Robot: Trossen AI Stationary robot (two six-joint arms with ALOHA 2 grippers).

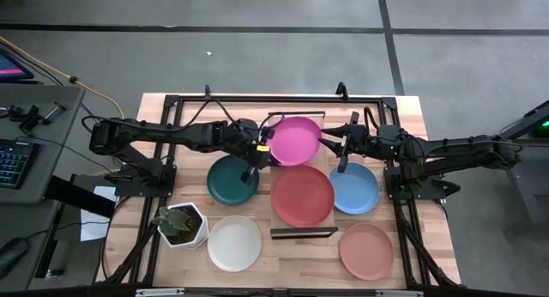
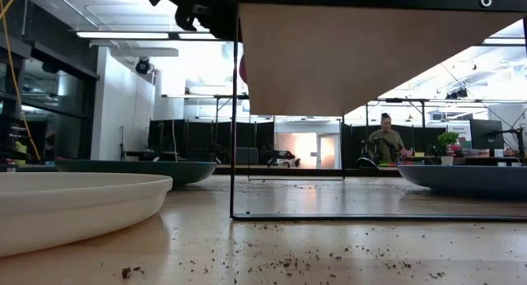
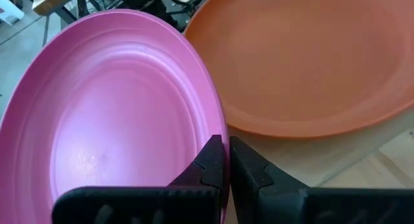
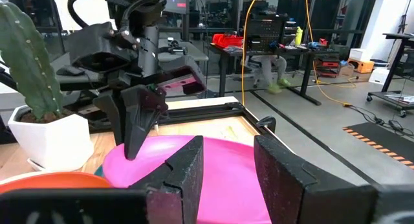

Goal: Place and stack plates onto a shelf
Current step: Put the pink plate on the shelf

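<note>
My left tool is closed on the rim of the pink plate, with one finger on each side of the edge, and it holds the plate above the far end of the shelf. My right tool is at the opposite rim of the same plate, and its fingers stand open with the pink rim in the gap between them, not pressed on it. The red plate already lies on the shelf, in its near part, so I judge one plate is placed and the pink one is being placed now. Four plates are not yet moved: the teal plate and the white plate lie on the desk on my left side, near the plant pot, and the blue plate and the tan plate lie on my right side. So, by my estimate, most of the work is left, and the stacking has not begun.
</note>
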